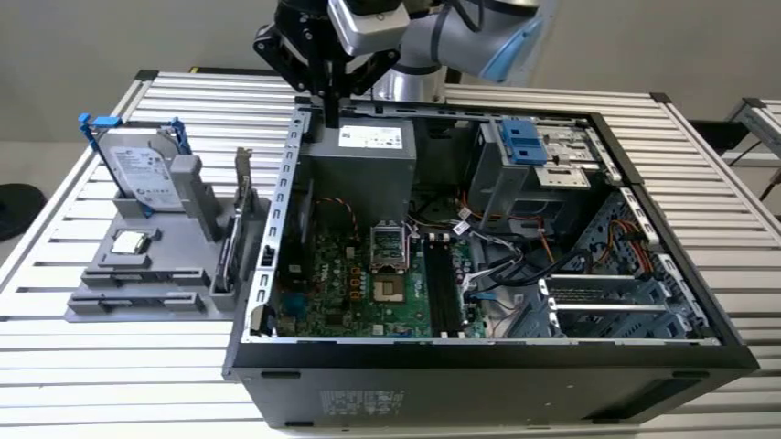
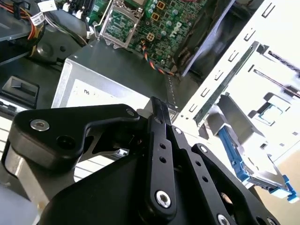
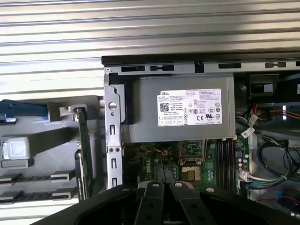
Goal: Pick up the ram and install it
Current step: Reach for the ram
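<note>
Black gripper (image 1: 329,117), green motherboard (image 1: 347,288), silver slatted table (image 1: 196,96)

Exterior view high, both wrist views close — sharing power supply (image 3: 145,115) (image 2: 112,65)

Exterior view: even, diffuse light with no hard shadows. The slatted table (image 1: 720,183) reads bright out to its edges, while the inside of the computer case (image 1: 488,393) is dimmer, darkest along its walls. Second wrist view: the parts holder (image 2: 262,122) is blown out to white glare. First wrist view: banded sheen on the table slats; the gripper (image 3: 164,186) is near-black, underexposed.
</note>
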### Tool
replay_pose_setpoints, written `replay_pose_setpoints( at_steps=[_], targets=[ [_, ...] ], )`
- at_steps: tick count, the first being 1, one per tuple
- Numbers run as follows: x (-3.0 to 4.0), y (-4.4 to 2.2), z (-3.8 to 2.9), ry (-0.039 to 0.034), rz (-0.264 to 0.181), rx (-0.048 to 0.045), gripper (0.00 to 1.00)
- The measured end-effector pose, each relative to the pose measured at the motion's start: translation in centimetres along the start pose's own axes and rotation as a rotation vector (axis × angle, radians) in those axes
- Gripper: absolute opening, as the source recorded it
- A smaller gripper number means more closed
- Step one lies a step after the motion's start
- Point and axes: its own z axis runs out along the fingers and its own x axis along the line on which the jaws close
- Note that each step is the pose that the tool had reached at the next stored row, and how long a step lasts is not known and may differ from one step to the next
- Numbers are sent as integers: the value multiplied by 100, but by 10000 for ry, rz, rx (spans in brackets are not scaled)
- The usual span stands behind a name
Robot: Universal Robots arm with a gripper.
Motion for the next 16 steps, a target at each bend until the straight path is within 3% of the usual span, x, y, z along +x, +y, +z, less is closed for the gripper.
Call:
replay_pose_setpoints(
  at_steps=[16],
  targets=[
    [317, -22, -7, 1, -21, -1, 0]
  ],
)
